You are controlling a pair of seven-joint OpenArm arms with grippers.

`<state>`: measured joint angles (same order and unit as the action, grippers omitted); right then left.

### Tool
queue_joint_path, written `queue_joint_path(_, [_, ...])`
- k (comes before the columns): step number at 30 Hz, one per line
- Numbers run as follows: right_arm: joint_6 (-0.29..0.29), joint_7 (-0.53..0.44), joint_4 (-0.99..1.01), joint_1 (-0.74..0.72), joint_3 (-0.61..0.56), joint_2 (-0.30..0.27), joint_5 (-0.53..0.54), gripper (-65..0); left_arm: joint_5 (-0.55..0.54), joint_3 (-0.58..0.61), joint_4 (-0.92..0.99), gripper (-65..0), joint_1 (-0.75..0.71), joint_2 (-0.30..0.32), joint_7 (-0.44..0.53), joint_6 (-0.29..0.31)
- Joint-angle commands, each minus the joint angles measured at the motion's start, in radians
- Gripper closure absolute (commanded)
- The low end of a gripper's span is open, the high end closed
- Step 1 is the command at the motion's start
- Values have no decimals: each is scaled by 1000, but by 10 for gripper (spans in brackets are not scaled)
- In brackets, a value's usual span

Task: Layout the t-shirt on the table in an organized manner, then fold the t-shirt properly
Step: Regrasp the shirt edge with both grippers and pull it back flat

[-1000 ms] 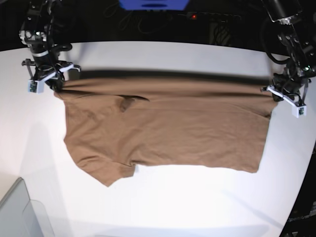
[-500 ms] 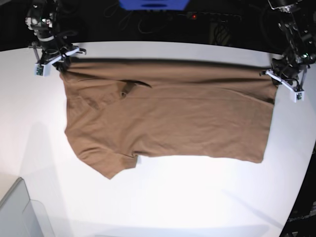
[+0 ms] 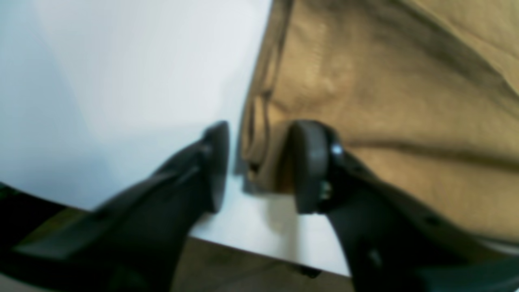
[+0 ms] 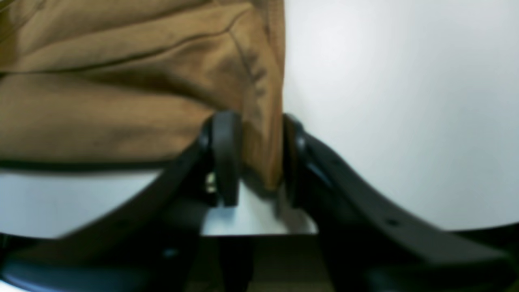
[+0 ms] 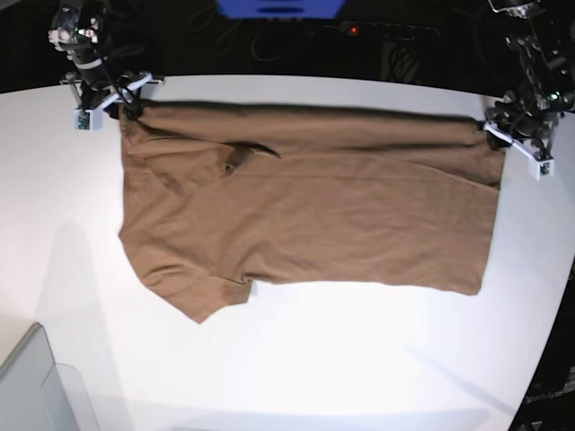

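The tan-brown t-shirt (image 5: pixel 305 215) lies spread on the white table (image 5: pixel 359 359), its far edge stretched straight between both grippers and one sleeve pointing to the near left. My left gripper (image 5: pixel 500 132) is at the shirt's far right corner. In the left wrist view its jaws (image 3: pixel 261 129) stand apart, with the hem corner of the t-shirt (image 3: pixel 385 81) loose between them over the table (image 3: pixel 121 61). My right gripper (image 5: pixel 123 103) is at the far left corner. Its jaws (image 4: pixel 259 121) are also parted around a fold of the t-shirt (image 4: pixel 121 81) resting on the table (image 4: pixel 385 81).
The table's far edge runs just behind both grippers, with dark floor and a blue object (image 5: pixel 278 7) beyond it. A grey translucent bin corner (image 5: pixel 36 386) sits at the near left. The table's curved edge drops away at the right.
Both grippers carried the shirt's far edge toward the table's back edge, drawing the cloth flatter. Their jaws, shut on the corners before, now stand apart.
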<state>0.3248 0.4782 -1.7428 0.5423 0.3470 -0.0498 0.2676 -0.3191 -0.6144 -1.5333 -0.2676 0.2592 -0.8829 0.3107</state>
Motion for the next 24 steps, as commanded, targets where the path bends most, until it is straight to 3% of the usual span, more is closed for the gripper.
queue_joint_path(1, [13, -13, -15, 5, 5, -6, 5, -246, -10, -3, -20, -284, 3, 9, 9, 2])
queue_joint_path(4, [13, -13, -21, 5, 22, -5, 8, -328, -13, -5, -28, -284, 3, 10, 11, 2])
queue_joint_path(10, [18, -17, -46, -15, 151, 69, 8, -420, -13, -14, -111, -287, 4, 12, 14, 2])
queue_joint_path(15, [95, -17, -81, -24, 195, 90, 9, -427, -13, -141, -198, -288, 32, -57, 14, 2])
queue_joint_path(20, [99, -16, -136, -66, 263, 120, 8, -427, -13, -190, -252, -290, 72, -73, 9, 2])
queue_joint_path(24, [99, -11, -139, -146, 272, 112, 2, -427, -7, -193, -240, -290, 150, -68, 14, 2])
